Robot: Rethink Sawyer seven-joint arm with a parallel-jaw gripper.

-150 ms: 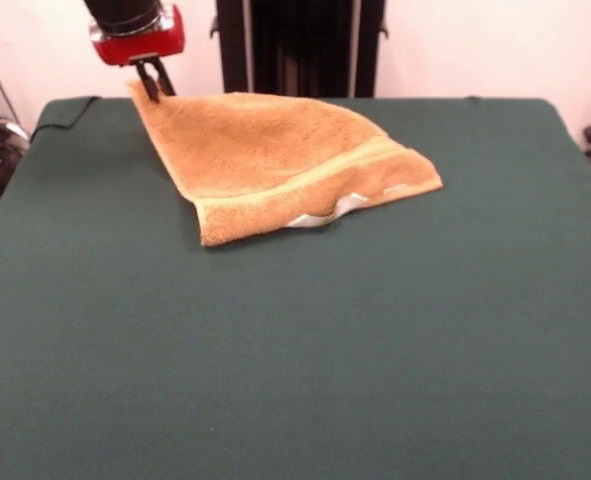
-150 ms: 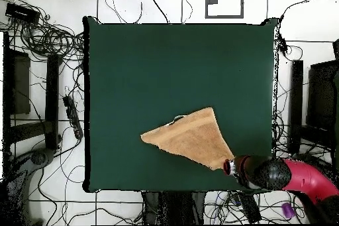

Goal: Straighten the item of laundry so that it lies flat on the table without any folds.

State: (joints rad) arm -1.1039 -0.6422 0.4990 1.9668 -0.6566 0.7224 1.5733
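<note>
Under the hand point(image 1: 156, 84) — the towel's point(image 1: 275, 160) far corner, pinched.

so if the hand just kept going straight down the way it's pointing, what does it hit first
Most likely the far corner of the towel: the hand points down with its tips right at that corner. Whether it is already touching or gripping the cloth is unclear. The table lies directly beneath.

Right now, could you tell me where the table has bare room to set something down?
The towel lies folded near the far edge, the gripper at its far left corner. The table is bare across the whole near half, and in strips left and right of the towel. Only that far corner is crowded.
</note>
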